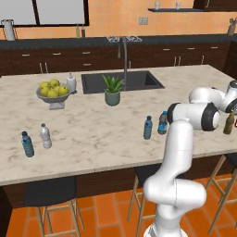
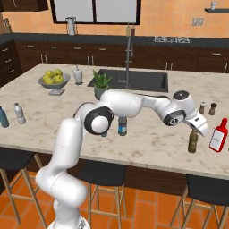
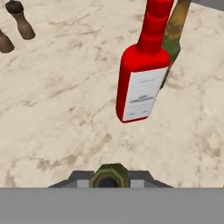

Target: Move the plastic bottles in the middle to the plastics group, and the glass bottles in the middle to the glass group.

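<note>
My gripper is shut on the neck of the olive-green glass bottle, which hangs upright at the counter's right end, its base at or just above the surface. In the hand view that bottle's cap sits between my fingertips. A red glass bottle stands just beyond, with an olive-brown bottle behind it. Two plastic bottles remain mid-counter: a light blue one and a darker one. The plastics group, a blue bottle and a clear one, stands at the far left.
Salt and pepper shakers stand behind the gripper. A potted plant, a sink with a tall faucet, a fruit bowl and a white pump bottle occupy the counter's back half. Stools stand under the front edge.
</note>
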Available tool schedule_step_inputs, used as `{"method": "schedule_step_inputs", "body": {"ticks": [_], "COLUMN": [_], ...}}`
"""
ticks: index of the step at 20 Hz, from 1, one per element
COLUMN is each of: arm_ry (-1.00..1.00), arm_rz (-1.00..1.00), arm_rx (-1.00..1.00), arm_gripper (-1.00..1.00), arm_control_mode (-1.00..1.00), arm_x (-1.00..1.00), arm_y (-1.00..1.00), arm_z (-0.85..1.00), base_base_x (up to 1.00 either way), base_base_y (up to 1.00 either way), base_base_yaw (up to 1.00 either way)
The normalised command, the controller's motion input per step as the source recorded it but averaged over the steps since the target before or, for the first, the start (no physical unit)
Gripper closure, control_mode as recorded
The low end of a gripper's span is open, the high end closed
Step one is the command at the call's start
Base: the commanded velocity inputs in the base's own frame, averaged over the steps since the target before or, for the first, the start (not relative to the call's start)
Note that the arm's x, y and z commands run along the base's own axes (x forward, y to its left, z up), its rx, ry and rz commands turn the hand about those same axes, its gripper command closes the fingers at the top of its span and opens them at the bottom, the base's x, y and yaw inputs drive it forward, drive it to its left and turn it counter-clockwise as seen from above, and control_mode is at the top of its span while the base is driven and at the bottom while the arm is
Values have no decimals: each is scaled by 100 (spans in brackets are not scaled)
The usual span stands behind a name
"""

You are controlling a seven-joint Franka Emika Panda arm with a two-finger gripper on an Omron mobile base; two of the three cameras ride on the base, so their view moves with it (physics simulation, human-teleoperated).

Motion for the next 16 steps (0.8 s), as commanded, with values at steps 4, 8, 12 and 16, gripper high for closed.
{"method": "schedule_step_inputs", "body": {"ticks": [4, 8, 12, 16], "arm_ry": [0, 0, -4, -11], "arm_rz": [0, 0, -1, -3], "arm_rx": [0, 0, 0, -2], "arm_gripper": [100, 100, 100, 100], "arm_control_mode": [-100, -100, -100, -100], "arm_x": [40, 33, 12, -6], "arm_y": [-44, -24, -3, 12], "arm_z": [0, -5, -37, -73], "base_base_x": [0, 0, 0, 0], "base_base_y": [0, 0, 0, 0], "base_base_yaw": [0, 0, 0, 0]}}
